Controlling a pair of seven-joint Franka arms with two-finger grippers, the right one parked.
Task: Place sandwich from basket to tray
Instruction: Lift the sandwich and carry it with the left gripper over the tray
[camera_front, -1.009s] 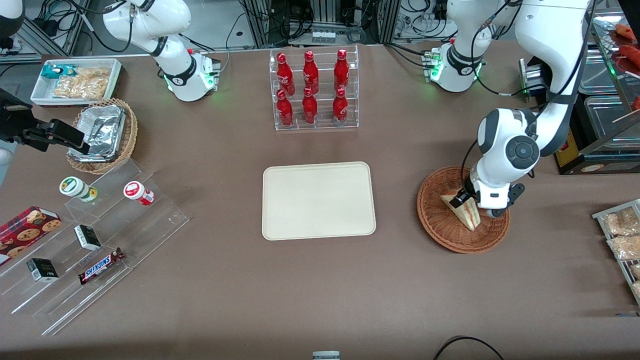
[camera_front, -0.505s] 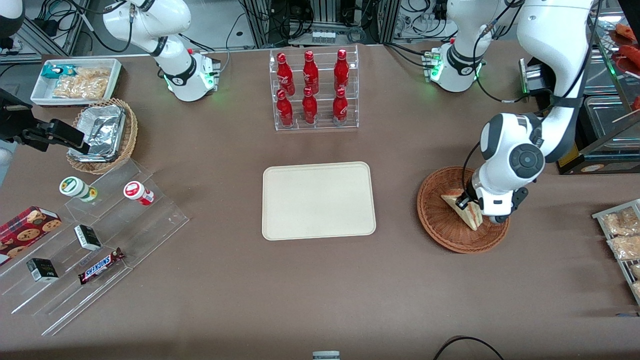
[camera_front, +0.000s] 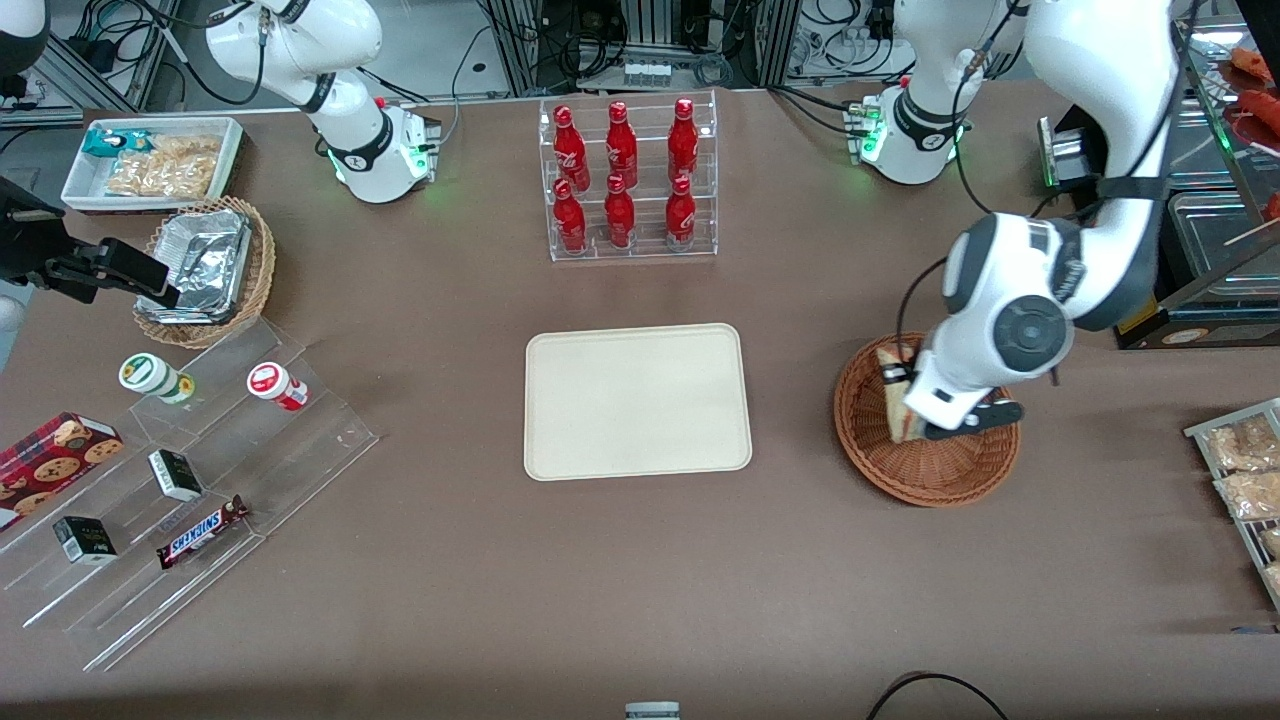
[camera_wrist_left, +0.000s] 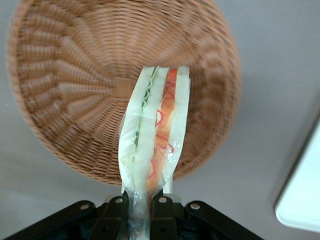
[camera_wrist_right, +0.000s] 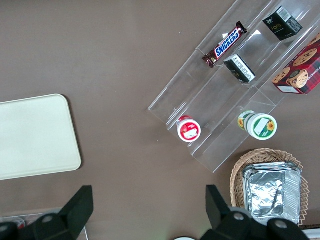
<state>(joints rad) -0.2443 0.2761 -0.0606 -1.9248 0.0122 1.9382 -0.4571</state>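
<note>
Since my left gripper (camera_wrist_left: 141, 207) is clamped on the triangular white-bread sandwich (camera_wrist_left: 156, 132) w/ red-green filling, it hangs clear above the reddish-brown wicker basket (camera_wrist_left: 75, 95), ready for the cream rectangular tray (camera_front: 637, 400).

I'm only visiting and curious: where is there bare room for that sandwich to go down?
The gripper holds the sandwich above the basket. The tray is wholly bare, with open tabletop around it. It is crowded toward the parked arm's end: the clear stepped stand with snacks and the foil basket.
</note>
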